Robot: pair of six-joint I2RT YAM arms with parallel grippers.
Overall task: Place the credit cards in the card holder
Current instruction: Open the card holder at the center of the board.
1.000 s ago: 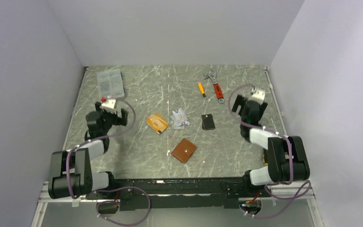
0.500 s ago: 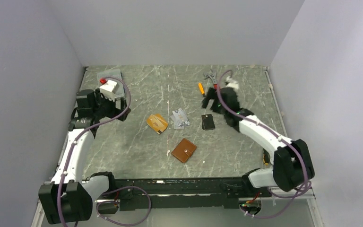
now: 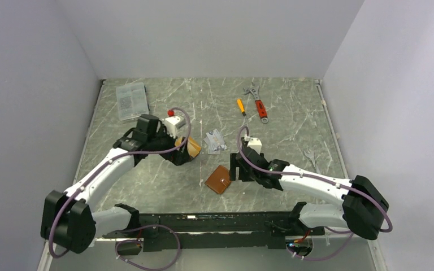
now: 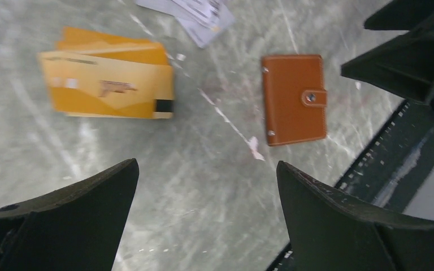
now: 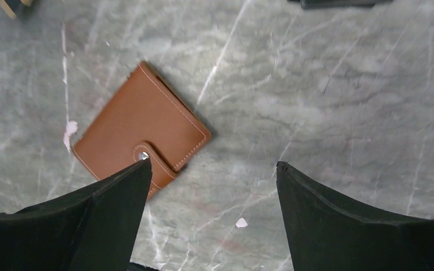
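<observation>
1. Nearest, at 6 o'clock of table centre: holder [image 3: 219, 179], flat, snap fastened, no card in it.
2. At its 3 o'clock, right gripper [image 5: 212, 166] has swung in from the far right and hovers low, jaws spread, empty.
3. At holder's 11 o'clock, left gripper [image 4: 206, 169] has come in from the far left and hangs by the orange cards [image 4: 110, 84], jaws spread, empty.
4. At 12 o'clock: silver cards [image 3: 215, 141], untouched.
5. Reading: approach done, no grasp yet.
</observation>
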